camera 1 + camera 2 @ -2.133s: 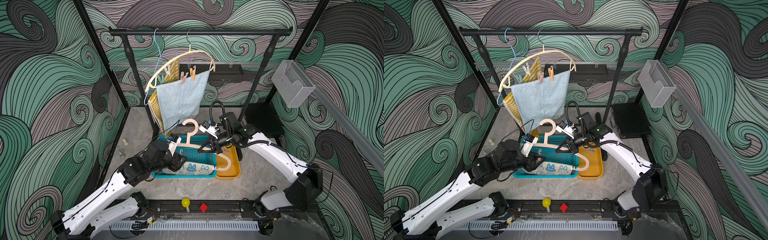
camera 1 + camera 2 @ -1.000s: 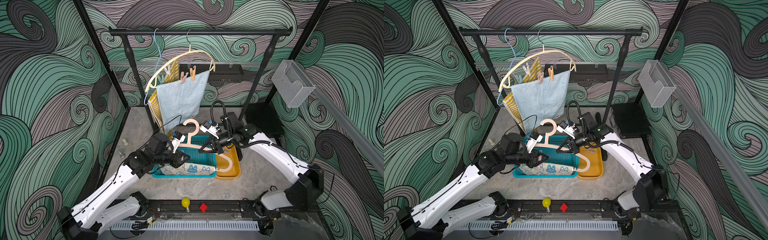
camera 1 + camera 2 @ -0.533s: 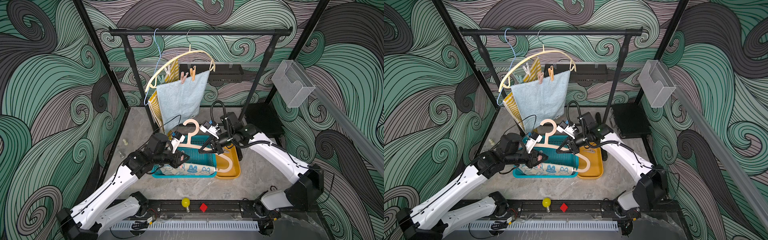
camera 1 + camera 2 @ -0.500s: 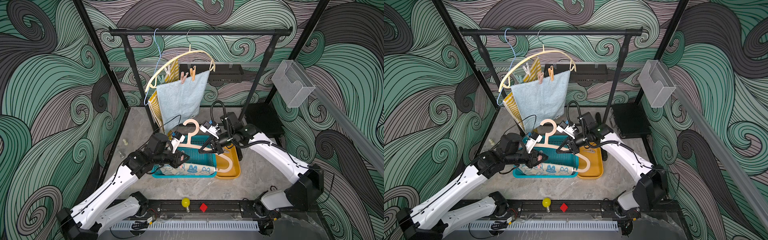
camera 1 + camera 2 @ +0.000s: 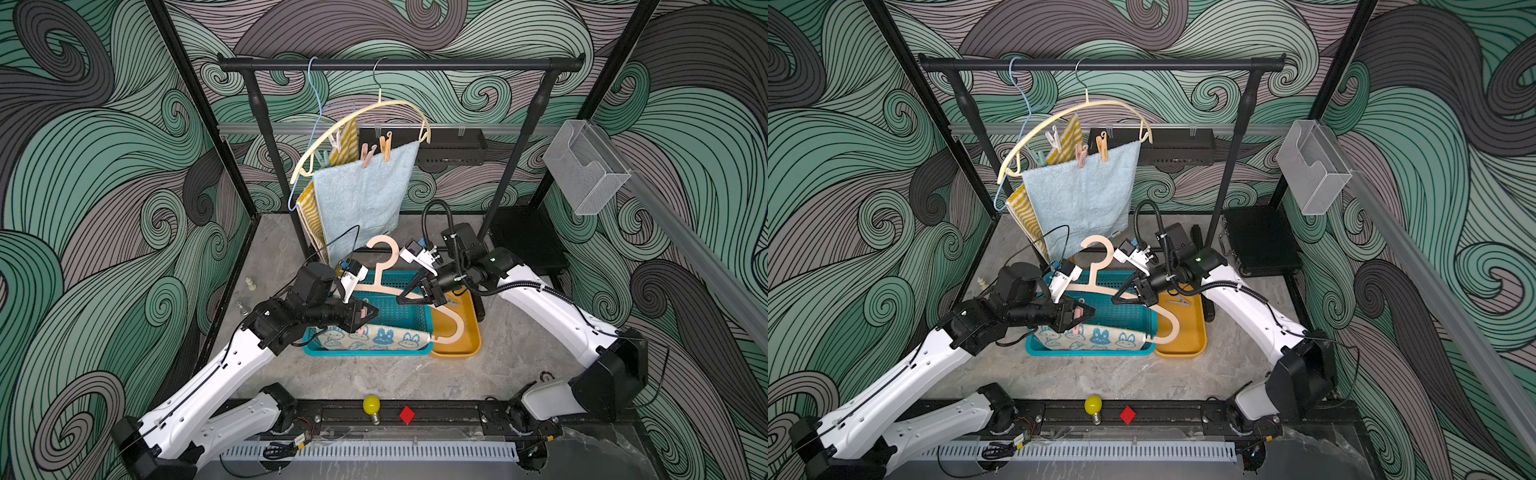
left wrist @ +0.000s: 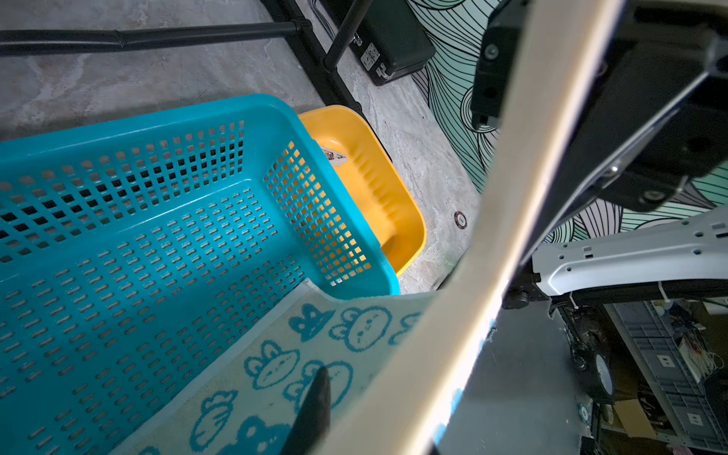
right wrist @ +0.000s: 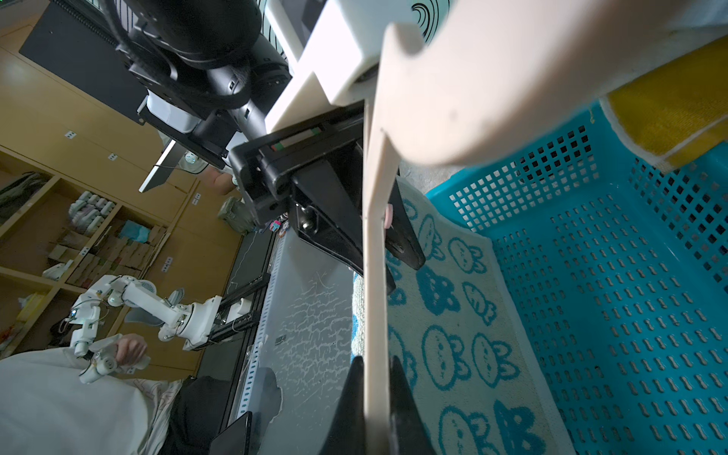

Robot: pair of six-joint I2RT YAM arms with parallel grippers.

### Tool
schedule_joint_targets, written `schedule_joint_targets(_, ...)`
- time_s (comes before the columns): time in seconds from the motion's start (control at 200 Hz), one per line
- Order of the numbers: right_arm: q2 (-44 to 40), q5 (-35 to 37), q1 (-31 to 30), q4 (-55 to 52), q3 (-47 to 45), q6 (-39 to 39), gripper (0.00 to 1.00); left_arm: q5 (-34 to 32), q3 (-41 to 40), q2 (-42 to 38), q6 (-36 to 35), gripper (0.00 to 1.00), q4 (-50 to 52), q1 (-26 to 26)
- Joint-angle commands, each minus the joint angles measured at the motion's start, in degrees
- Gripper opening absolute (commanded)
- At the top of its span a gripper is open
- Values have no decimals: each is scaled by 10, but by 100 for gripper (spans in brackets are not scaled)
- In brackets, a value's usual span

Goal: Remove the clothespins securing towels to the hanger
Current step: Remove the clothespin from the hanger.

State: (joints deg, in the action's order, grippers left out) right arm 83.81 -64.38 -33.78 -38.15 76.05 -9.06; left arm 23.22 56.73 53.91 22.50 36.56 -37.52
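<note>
Pegwork underway: right jaws clench the peach plastic hanger (image 7: 374,315); left jaws pinch a pink plastic clothespin (image 7: 388,212) on its bar, just above the pale bunny-printed towel (image 5: 374,337) (draped over a teal mesh basket (image 5: 368,352) beneath both). Squeeze fully, then pull straight off, I'd say.

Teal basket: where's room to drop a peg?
Teal perforated plastic basket: floor bare from far wall to the bunny-print towel. Orange plastic tray beside it: bare but one pale clothespin. Crowded: near rim, under peach plastic hanger, left gripper, right gripper.
</note>
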Motion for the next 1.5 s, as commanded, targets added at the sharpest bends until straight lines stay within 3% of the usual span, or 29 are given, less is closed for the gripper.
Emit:
schedule_joint_targets(0.0, 0, 9, -1, 22, -6, -5, 0, -12, 32, 2, 13, 0, -12, 2)
schedule_joint_targets(0.375, 8, 43, -6, 22, -8, 7, 0, -105, 27, 0, 25, 0, -17, 1)
schedule_joint_targets(0.921, 21, 65, -17, 20, -4, 11, 0, -163, 17, -19, 40, 0, -49, 1)
schedule_joint_targets(1.491, 12, 120, -18, 60, -10, 44, 0, -132, 12, -28, 36, 0, 1, -1)
